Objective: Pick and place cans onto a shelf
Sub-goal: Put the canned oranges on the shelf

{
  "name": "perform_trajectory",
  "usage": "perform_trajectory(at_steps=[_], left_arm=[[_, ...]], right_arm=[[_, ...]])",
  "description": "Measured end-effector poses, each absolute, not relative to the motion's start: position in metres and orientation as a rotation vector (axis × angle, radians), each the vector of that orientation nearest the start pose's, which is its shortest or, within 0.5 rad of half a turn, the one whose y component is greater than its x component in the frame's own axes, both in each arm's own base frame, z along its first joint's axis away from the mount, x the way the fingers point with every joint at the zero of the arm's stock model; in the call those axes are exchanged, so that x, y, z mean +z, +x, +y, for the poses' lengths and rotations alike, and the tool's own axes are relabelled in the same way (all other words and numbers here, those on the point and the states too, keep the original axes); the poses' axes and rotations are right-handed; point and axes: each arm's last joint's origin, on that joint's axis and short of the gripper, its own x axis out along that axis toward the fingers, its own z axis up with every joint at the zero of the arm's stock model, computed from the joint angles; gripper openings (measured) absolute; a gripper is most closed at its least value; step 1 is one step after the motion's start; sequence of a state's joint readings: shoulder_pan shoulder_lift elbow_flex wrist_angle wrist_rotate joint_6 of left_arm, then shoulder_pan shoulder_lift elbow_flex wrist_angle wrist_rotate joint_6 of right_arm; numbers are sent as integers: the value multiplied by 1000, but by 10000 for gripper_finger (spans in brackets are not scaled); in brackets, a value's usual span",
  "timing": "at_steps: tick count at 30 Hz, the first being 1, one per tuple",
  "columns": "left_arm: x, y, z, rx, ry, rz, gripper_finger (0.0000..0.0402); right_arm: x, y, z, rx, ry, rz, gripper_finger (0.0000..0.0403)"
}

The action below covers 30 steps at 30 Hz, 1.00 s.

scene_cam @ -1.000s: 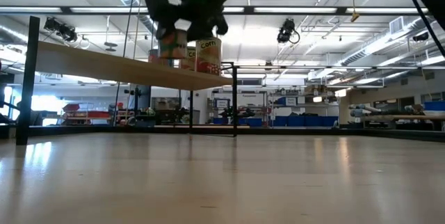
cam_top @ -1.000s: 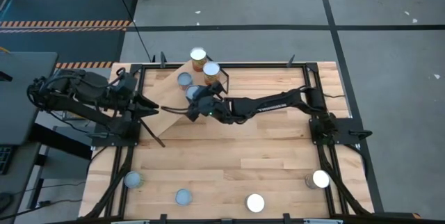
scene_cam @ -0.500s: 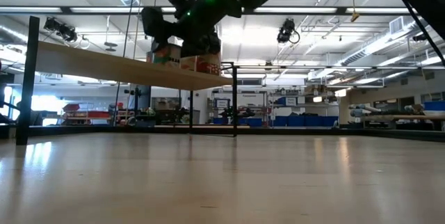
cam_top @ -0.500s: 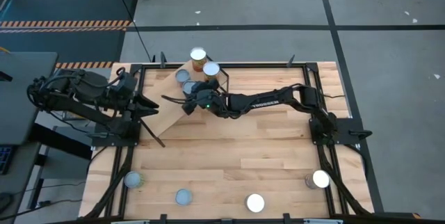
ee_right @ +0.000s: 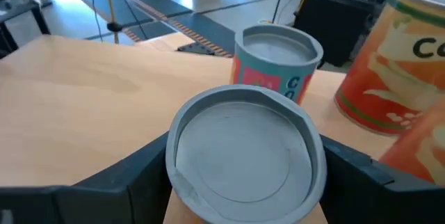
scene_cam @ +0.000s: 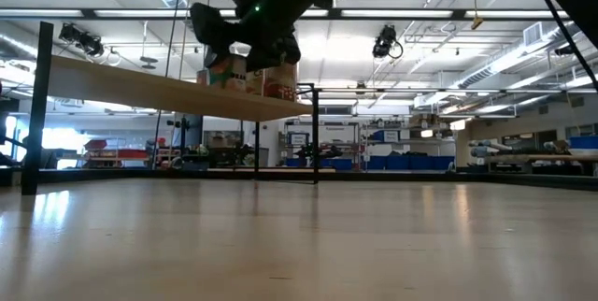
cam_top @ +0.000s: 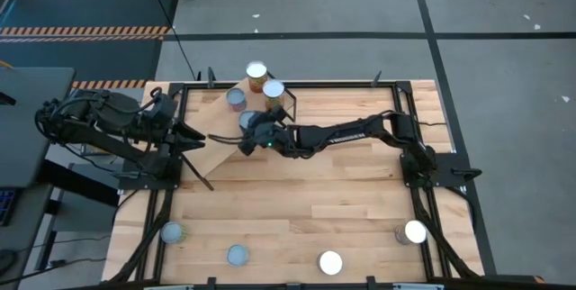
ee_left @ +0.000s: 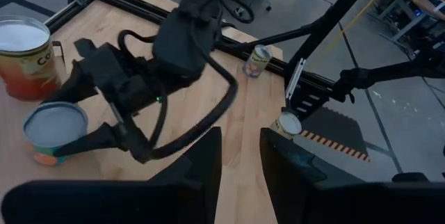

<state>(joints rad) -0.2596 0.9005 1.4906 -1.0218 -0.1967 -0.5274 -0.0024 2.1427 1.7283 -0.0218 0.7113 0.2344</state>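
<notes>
A small cylindrical tin with a dull grey round lid [ee_right: 247, 153] sits between the two dark fingers of the right gripper [cam_top: 245, 133], one finger pressed to each side of it, so the gripper is clamped on this can. In the high view the can [cam_top: 247, 120] is over the light-wood tilted plank shelf with black bracket legs [cam_top: 216, 114], near the middle of the board's far half; whether its base already rests on the wood cannot be told.

Just beyond it on the shelf stands a second small tin with a grey lid and a pink-and-green label [ee_right: 278, 60], close to the held can but apart from it. A larger orange-red labelled can [ee_right: 389, 64] stands to one side, and the high view shows two such bright-topped cans [cam_top: 256, 72] [cam_top: 273, 89] at the shelf's far corner.

The step in hand looks like the placing of this can. The next move calls for settling it flat on the sloping board, then spreading the fingers and drawing straight back without nudging the neighbouring tins.

Four more silver-topped cans wait along the near edge of the light-wood bench [cam_top: 315, 191]: one at the left corner [cam_top: 171, 232], two towards the middle [cam_top: 237, 255] [cam_top: 330, 262], and one at the right [cam_top: 414, 231].

The left gripper [cam_top: 200, 137] waits at the shelf's left edge, its fingers a narrow gap apart and holding nothing.
</notes>
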Motion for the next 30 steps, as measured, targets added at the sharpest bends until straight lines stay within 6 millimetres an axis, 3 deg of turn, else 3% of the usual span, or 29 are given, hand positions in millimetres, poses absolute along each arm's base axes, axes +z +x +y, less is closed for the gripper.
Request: perform_trajectory(at_steps=[5, 14, 22, 26, 30], left_arm=[[456, 111, -24, 46, -402, 425, 105], [457, 112, -24, 45, -399, 423, 105], [457, 112, -24, 45, -399, 423, 105], [457, 112, -24, 45, -399, 421, 105], [457, 112, -24, 42, -398, 415, 105]], right_arm=[[244, 492, -19, -766, 60, 327, 297], [245, 492, -27, -785, 66, 317, 342], [255, 495, -28, -773, 50, 242, 348], [273, 489, -25, -763, 33, 214, 348], [311, 474, -14, -729, 19, 156, 348]])
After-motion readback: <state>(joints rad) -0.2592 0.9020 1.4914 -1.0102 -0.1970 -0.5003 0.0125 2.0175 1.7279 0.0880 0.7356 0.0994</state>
